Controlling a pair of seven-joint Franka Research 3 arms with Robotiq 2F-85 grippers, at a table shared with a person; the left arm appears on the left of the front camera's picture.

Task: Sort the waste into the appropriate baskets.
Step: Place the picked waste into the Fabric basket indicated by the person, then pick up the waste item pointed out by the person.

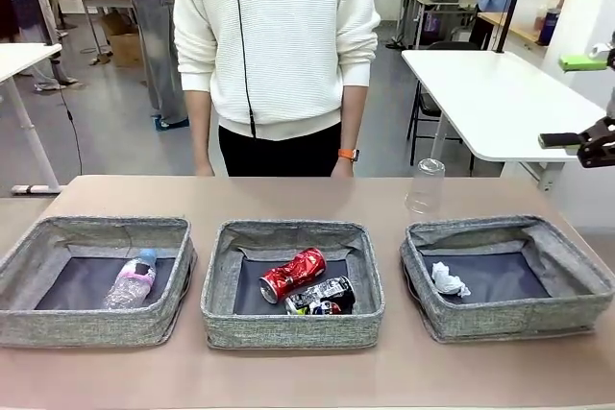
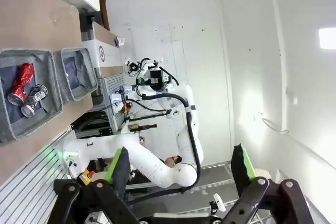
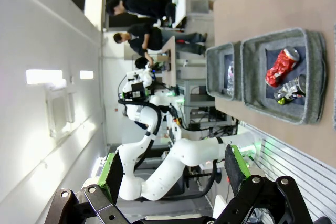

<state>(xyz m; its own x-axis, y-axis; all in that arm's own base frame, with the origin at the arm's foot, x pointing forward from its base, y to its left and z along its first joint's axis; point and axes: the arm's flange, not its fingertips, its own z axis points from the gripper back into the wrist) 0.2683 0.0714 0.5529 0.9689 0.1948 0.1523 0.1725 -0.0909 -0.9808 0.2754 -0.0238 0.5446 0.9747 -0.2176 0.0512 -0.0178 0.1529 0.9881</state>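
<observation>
- My left gripper [image 2: 181, 169] has its jaws wide apart with nothing between them; it looks off the table toward a white wall, my other arm's white links beyond its green pads [image 2: 114, 163].
- My right gripper [image 3: 170, 169] is likewise spread apart and holds nothing; its view takes in my left arm and the room behind it.
- From the front, three grey woven baskets stand in a row across the brown table [image 1: 288, 194], each apart from its neighbour.
- The left basket [image 1: 58, 319] holds the clear plastic bottle [image 1: 132, 281], lying on its side with its blue cap toward 12 o'clock (label pinkish, print too small to read).
- The middle basket [image 1: 288, 328] holds the crushed red can [image 1: 293, 274], its open end pointing toward 8 o'clock, and the crushed black-and-silver printed can [image 1: 321, 297] just beside it at its 5 o'clock; whether the two touch I cannot tell.
- The right basket [image 1: 509, 319] holds the crumpled white paper wad [image 1: 448, 280], toward its left wall.
- The clear plastic cup [image 1: 426, 186] stands mouth-down on the bare table at the right basket's 11 o'clock, outside every basket.
- A person in a white sweater [image 1: 279, 36] stands at the far edge, at 12 o'clock from the middle basket, arms hanging down, an orange band on one wrist [image 1: 347, 154].
</observation>
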